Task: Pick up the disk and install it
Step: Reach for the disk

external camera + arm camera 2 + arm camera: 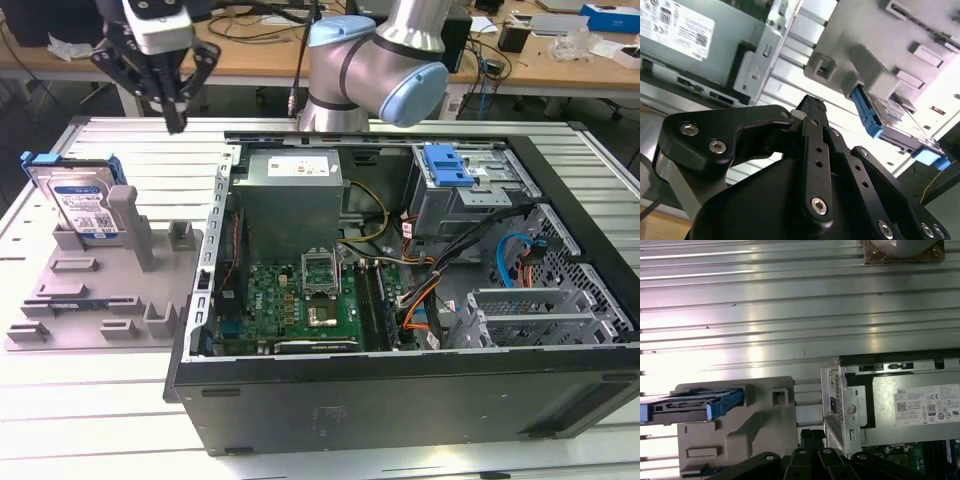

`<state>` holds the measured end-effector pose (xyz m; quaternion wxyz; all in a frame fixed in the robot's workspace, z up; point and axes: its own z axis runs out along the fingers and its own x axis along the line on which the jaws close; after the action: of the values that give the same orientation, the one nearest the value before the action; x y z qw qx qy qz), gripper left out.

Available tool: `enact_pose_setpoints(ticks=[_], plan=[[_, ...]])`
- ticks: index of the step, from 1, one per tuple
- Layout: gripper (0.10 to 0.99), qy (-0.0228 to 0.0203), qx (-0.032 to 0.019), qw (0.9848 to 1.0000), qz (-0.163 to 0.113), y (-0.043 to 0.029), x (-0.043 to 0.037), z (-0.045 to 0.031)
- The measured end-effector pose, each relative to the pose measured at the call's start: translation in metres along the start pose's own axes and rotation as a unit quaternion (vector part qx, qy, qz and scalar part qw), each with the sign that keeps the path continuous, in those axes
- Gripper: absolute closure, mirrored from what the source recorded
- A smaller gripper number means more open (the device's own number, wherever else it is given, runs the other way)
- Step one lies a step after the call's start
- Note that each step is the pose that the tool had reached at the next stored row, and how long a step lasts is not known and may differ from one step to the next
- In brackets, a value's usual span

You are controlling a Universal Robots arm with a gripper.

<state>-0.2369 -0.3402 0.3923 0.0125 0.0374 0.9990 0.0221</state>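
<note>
- The gripper (pixel 177 120) hangs over the slatted table (pixel 90 410), fingertips pressed together on nothing.
- The disk (pixel 82 203) stands on edge in the grey tray (pixel 100 300), apparently leaning on a post, its white-and-blue label facing out.
- The power supply (pixel 290 185) carries a white sticker.

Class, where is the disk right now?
The disk stands tilted in the grey tray at the exterior view's left, beside the open computer case.
</note>
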Motion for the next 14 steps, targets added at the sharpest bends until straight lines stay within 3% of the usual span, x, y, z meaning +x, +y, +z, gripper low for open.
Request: enact_pose_setpoints(ticks=[2, 4, 6, 7, 9, 14], plan=[[0.98, 0.0, 0.0, 1.0, 0.0, 0.0032, 0.0099, 0.0], [0.98, 0.0, 0.0, 1.0, 0.0, 0.0088, 0.0303, 0.0], [0.98, 0.0, 0.0, 1.0, 0.0, 0.0106, 0.0399, 0.0001], [0.98, 0.0, 0.0, 1.0, 0.0, 0.0118, 0.0492, 0.0], [0.98, 0.0, 0.0, 1.0, 0.0, 0.0128, 0.0606, 0.0], [0.98, 0.0, 0.0, 1.0, 0.0, 0.0156, 0.1019, 0.0001]])
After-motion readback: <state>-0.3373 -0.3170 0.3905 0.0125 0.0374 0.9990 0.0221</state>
